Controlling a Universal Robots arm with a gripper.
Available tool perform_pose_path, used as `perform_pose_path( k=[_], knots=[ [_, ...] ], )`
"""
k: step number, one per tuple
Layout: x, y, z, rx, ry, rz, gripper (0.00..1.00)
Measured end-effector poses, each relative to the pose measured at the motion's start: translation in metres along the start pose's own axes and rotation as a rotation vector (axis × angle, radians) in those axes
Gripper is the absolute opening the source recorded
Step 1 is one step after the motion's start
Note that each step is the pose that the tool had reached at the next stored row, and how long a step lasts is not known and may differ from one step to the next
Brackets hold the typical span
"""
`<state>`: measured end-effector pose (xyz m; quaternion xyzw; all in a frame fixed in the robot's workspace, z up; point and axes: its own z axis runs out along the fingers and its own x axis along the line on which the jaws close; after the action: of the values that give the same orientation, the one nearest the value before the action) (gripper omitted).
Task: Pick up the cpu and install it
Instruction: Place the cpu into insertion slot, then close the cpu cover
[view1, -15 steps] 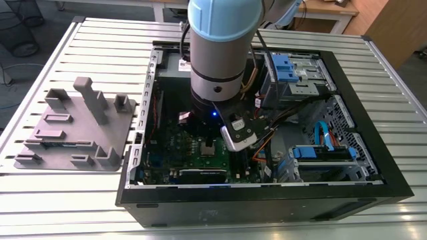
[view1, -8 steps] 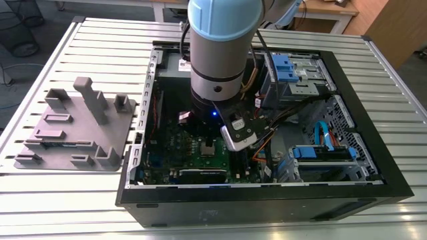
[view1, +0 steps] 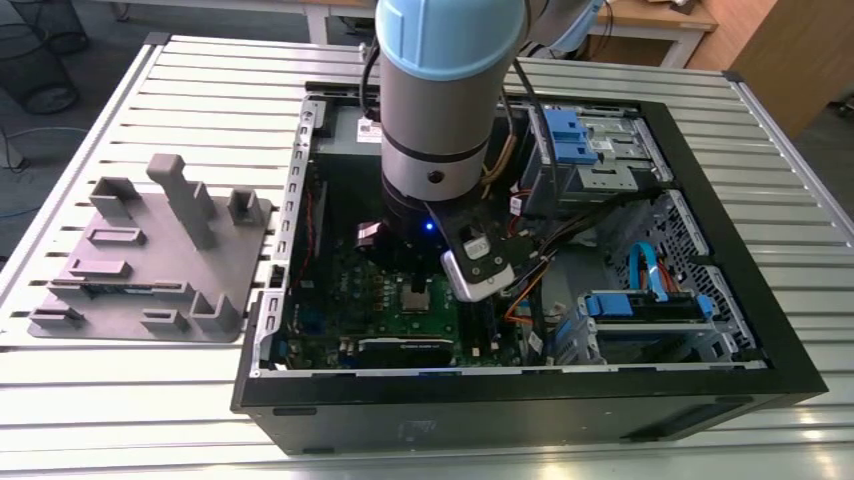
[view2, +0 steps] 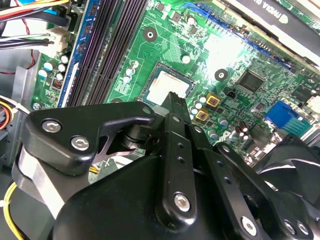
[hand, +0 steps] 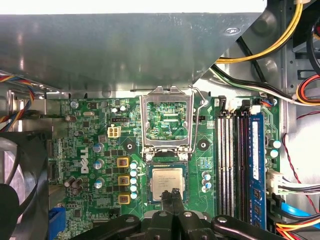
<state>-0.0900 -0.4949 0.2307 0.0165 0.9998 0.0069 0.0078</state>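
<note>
The cpu (hand: 166, 182), a small square chip with a pale metal top, lies flat in its socket on the green motherboard (hand: 90, 145). It also shows in the second wrist view (view2: 167, 87) and, small, in the exterior view (view1: 418, 300). The socket's metal load plate (hand: 145, 125) stands swung open beside it. My gripper (hand: 173, 192) hangs just over the cpu's near edge, its two black fingers pressed together into one narrow tip (view2: 174, 97). Nothing is held between them. Whether the tip touches the chip I cannot tell.
The arm reaches down into an open black computer case (view1: 534, 400). Memory slots (hand: 235, 160), a black fan (hand: 20, 175) and loose cables (hand: 280, 40) ring the socket. A grey fixture plate (view1: 147, 260) with blocks lies on the slatted table at the exterior view's left.
</note>
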Motion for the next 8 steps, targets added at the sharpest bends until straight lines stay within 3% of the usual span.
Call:
perform_pose_path(
  k=[8],
  knots=[
    [0.0, 0.0, -0.0022, 0.0004, 0.0003, 0.0, 0.11]
  ],
)
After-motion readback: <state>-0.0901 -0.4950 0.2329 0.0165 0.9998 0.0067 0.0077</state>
